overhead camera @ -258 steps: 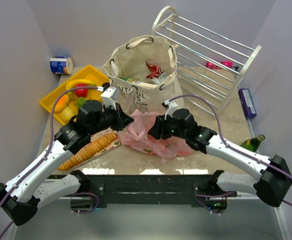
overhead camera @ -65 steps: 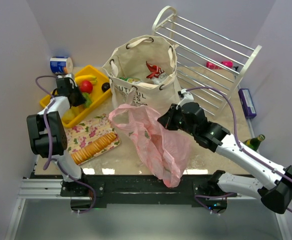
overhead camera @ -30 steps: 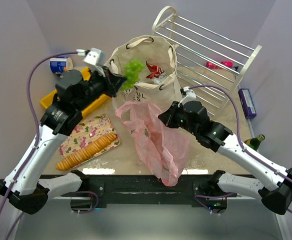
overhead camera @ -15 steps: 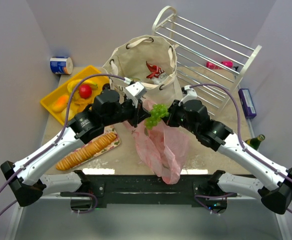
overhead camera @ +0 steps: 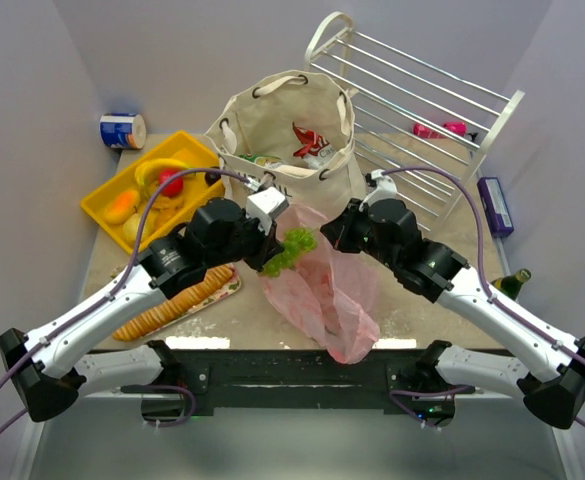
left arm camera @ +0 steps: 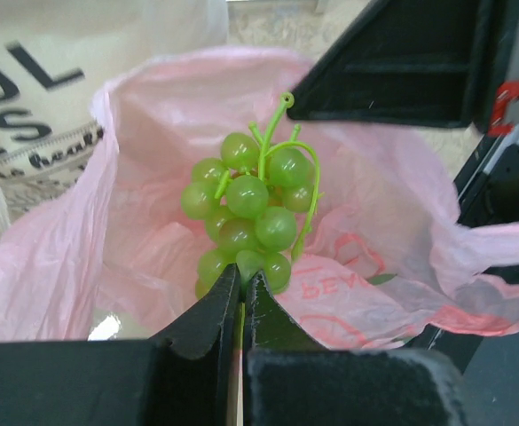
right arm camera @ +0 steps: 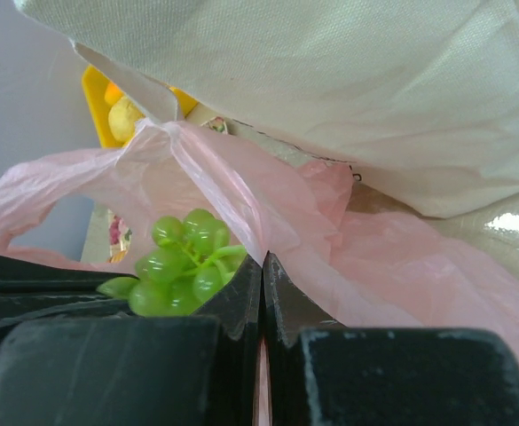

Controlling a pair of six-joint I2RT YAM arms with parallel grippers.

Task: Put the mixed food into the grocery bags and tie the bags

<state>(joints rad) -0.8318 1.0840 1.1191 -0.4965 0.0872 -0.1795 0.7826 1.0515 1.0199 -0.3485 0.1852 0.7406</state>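
my left end effector: clenched on grapes, at the pink bag mouth.
my right end effector: pinched shut on its rim, holding it open.
risk: thin rim slips my pinch, mouth collapses, grapes hit tabletop.

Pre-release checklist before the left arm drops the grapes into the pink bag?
1. Left gripper shut on green grapes: ok.
2. Right gripper shut on the pink bag rim, holding it up: ok.
3. Bag mouth open around the bunch: ok, pink film shows on all sides in the left wrist view.
4. Grapes fully below the rim: cannot tell.
5. Canvas tote outside the drop path: ok, it stands behind the bag.
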